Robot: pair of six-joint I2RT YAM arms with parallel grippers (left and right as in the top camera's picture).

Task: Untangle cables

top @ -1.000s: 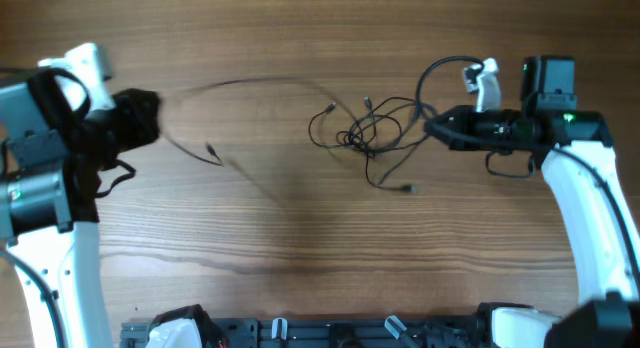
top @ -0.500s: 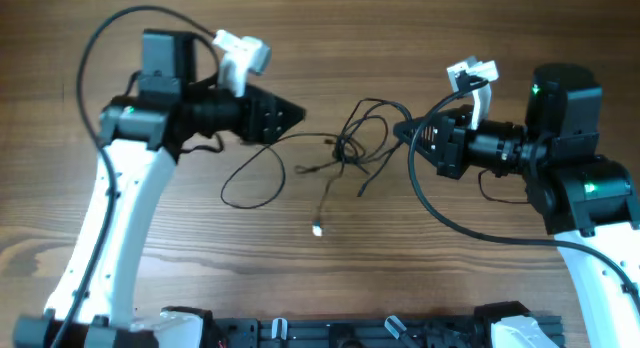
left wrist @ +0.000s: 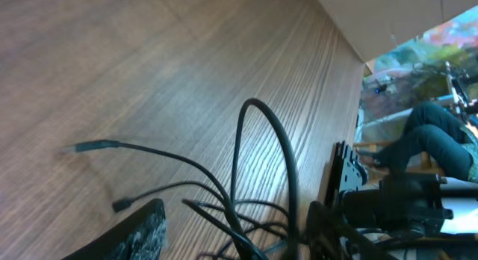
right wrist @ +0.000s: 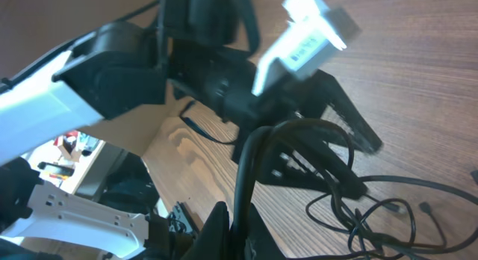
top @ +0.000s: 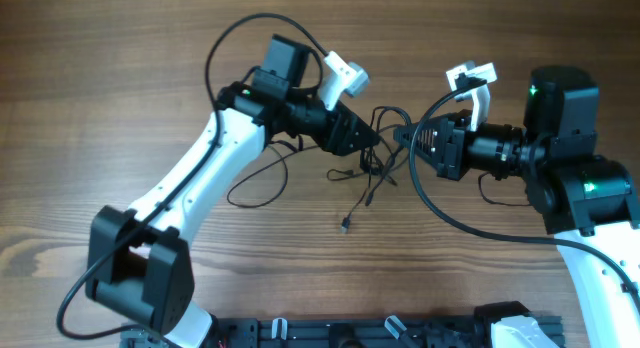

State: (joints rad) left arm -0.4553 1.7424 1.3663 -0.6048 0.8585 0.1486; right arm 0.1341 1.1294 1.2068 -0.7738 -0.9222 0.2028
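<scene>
Left claw (top: 371,138) now at cables (top: 362,172), wooden table (top: 120,68)

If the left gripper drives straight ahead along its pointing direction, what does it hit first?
Most likely the cables, bunched right in front of the left gripper. Just past them the right gripper faces it head-on. Overhead depth is unclear, so heights may differ.

Bright even daylight, soft shadows, wrist views slightly blurred, window glare perhaps overexposed
</scene>
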